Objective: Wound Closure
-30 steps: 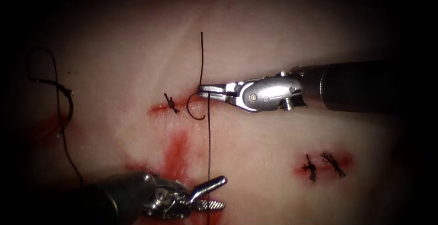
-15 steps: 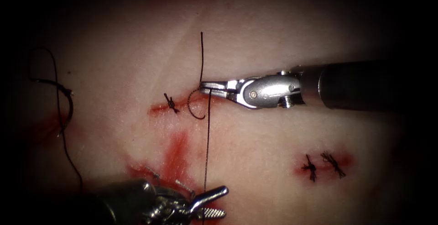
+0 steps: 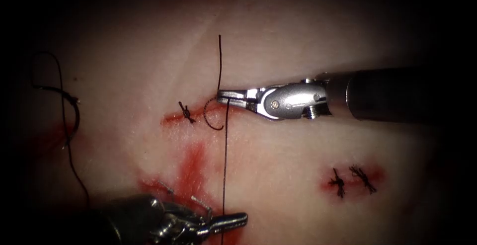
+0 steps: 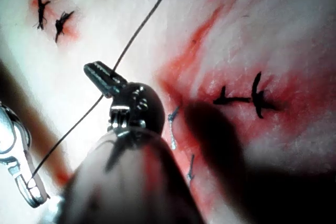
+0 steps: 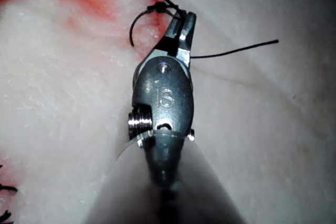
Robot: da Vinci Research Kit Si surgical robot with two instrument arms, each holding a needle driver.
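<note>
Right tool (image 3: pixel 219 95) pinches the thread (image 3: pixel 225 160) at the cut (image 3: pixel 196 114); left tool (image 3: pixel 237 220), low near the frame edge, has now clamped that strand. Needle (image 3: pixel 74 118) lies far left on the tissue (image 3: pixel 288 155).

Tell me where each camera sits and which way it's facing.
Endoscope: above and in front, looking down on the tissue and cut; both hands in view, needle lying free left of the cut.
Left wrist: rides the left arm, looks along its shaft at the left hand, shut on the thread.
Right wrist: rides the right arm, looks at the right hand, shut on the thread at the cut.
Shared: all three show the thread.
</note>
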